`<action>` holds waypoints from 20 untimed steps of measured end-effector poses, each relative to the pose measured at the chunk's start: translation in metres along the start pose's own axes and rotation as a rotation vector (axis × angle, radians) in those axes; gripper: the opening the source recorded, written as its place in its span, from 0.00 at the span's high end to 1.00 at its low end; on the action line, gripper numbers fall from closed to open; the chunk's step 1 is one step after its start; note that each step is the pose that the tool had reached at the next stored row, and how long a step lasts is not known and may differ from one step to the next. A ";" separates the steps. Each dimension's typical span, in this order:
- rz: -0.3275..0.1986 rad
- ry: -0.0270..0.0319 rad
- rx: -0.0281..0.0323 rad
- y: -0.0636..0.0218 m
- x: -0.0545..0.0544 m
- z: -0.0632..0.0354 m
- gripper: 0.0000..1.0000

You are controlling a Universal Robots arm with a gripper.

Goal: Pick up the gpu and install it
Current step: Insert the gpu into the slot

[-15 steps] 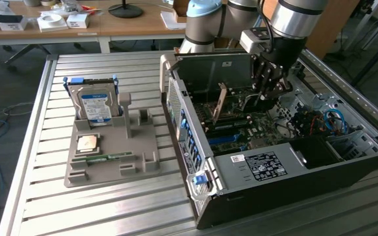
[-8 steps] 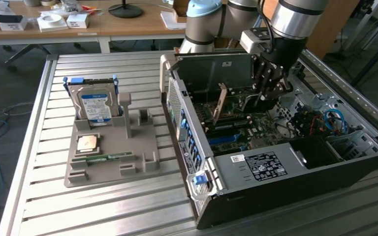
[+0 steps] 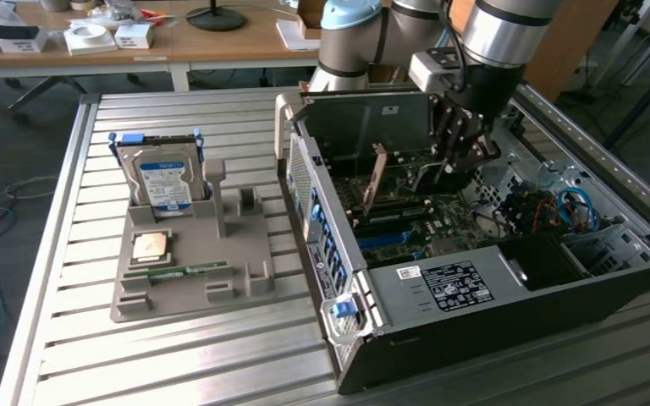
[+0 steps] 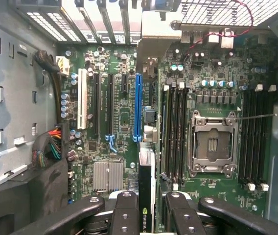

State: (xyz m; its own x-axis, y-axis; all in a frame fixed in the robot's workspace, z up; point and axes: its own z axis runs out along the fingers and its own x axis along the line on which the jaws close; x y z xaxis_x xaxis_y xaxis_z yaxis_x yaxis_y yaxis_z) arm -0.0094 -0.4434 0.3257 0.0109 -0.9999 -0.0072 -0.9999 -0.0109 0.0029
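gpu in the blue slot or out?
Out. The gpu hangs on edge in the gripper, above the motherboard; the blue slot is bare.

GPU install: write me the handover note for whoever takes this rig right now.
Gripper: jaws shut on the graphics card, held edge-on.
Where: inside the open computer case, card in line with the blue slot on the board.
Done: card picked up, now in the case.
Left: seating; the card is not shown pressed into a slot.
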 end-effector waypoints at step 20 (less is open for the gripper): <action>0.000 0.0000 0.0000 0.0028 0.000 0.0002 0.74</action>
State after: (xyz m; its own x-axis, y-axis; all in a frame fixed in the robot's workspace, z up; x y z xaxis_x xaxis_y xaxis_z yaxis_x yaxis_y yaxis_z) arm -0.0122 -0.4433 0.3256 0.0107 -0.9999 -0.0072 -0.9999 -0.0107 0.0029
